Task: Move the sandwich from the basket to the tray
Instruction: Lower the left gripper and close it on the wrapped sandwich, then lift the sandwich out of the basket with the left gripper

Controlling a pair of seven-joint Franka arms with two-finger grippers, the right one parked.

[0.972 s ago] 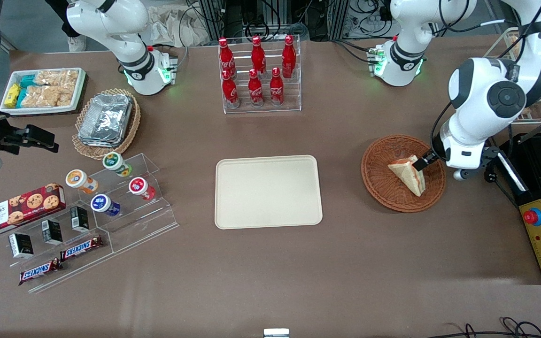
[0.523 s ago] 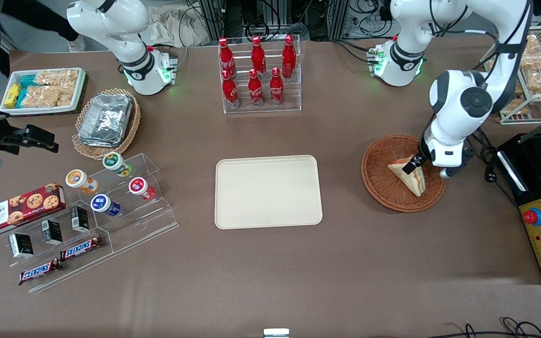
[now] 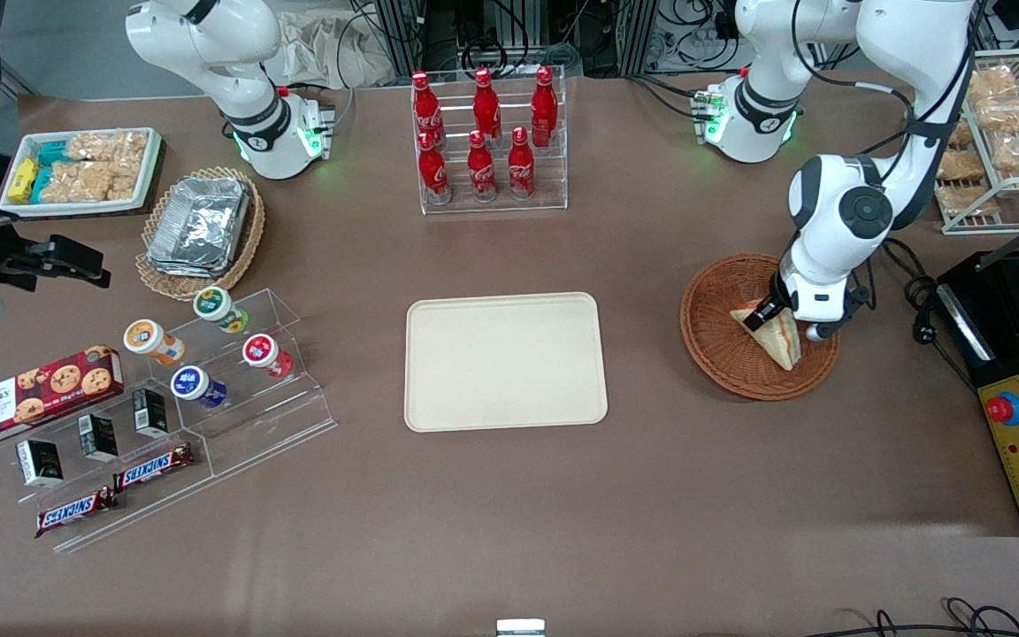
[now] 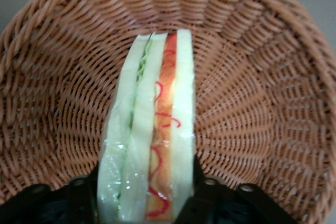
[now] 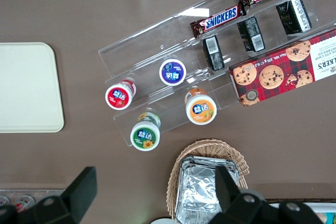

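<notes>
1. Sandwich (image 4: 149,129): wrapped triangular wedge, stood on edge in the basket with its cut face turned toward the wrist camera, green layer beside orange-and-pink layer. It sat near the middle of the basket floor (a position that left its bread faces open to a sideways pinch).
2. Claw (image 3: 770,316): lowered into the basket at the end of the sandwich farther from the front camera. In the wrist view the dark fingers (image 4: 79,192) flanked the bread on both sides, so it straddled the wedge; whether the pads pressed the wrap or merely bracketed it could not be told.
3. Basket (image 3: 711,341): round, reddish-brown wicker, resting on the desk (image 3: 651,495) toward the working arm's end. Its sloped wall likely kept the wedge from sliding as the claw closed in.
4. Tray (image 3: 505,361): cream, rectangular, flat on the desk well apart from the basket toward the middle; nothing lay on it (destination not yet served).
5. Judgement: grasp stage; lift and carry outstanding.
</notes>
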